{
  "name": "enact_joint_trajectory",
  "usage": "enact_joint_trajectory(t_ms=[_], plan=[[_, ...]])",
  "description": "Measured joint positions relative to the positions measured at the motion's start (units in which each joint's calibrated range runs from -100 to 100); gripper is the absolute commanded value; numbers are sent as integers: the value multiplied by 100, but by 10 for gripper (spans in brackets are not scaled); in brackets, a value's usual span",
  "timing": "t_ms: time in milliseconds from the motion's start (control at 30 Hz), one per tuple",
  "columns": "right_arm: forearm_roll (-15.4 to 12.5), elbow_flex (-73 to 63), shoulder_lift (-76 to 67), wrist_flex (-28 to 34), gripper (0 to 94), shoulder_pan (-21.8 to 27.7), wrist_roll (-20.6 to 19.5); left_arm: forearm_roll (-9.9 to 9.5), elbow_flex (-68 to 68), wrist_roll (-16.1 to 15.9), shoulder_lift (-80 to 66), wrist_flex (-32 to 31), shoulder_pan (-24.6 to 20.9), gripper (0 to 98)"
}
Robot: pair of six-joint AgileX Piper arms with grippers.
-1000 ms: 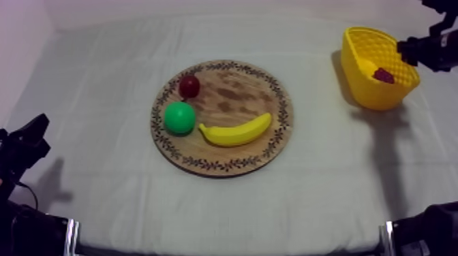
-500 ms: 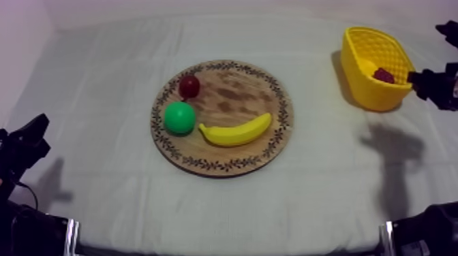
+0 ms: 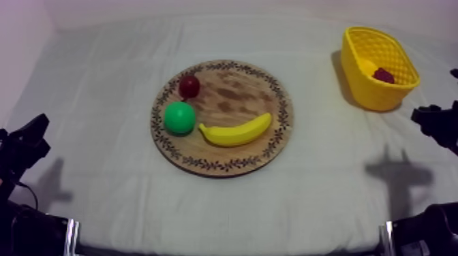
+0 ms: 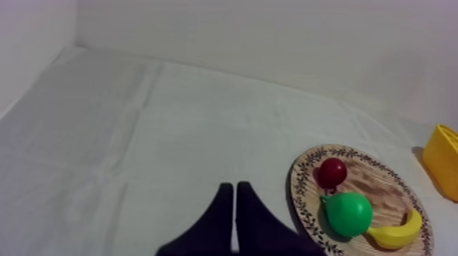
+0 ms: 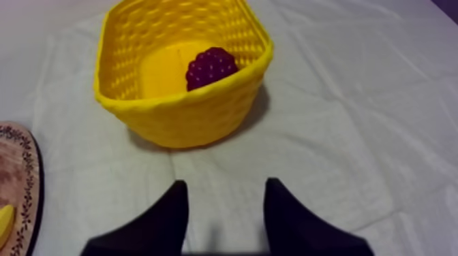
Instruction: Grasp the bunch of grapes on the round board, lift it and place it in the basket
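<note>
Pale cloth; grapes aslant in basket

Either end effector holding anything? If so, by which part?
Nothing is held. The right end effector is open, empty, near the yellow basket, which holds the bunch of grapes; the left end effector is shut on nothing.

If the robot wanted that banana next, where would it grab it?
Probably around the middle of the banana, straight down from above, closing across its narrow width. It lies flat and curved on the wooden board, one tip near the pear, so the middle is freest.
</note>
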Motion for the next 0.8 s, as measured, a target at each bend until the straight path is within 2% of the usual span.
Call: enact_joint_trajectory(t_ms=[200,467,633,800], plan=[[-607,401,-767,-43,187,62,434,0,0,0,0,0,0,1],[-1755,724,-1763,23,113,152,1361,0,0,0,0,0,0,1],[-2259,741,-2372,410,34,188,1856,0,0,0,0,0,0,1],[-2652,743,-2950,964,12,218,2264,0,0,0,0,0,0,1]])
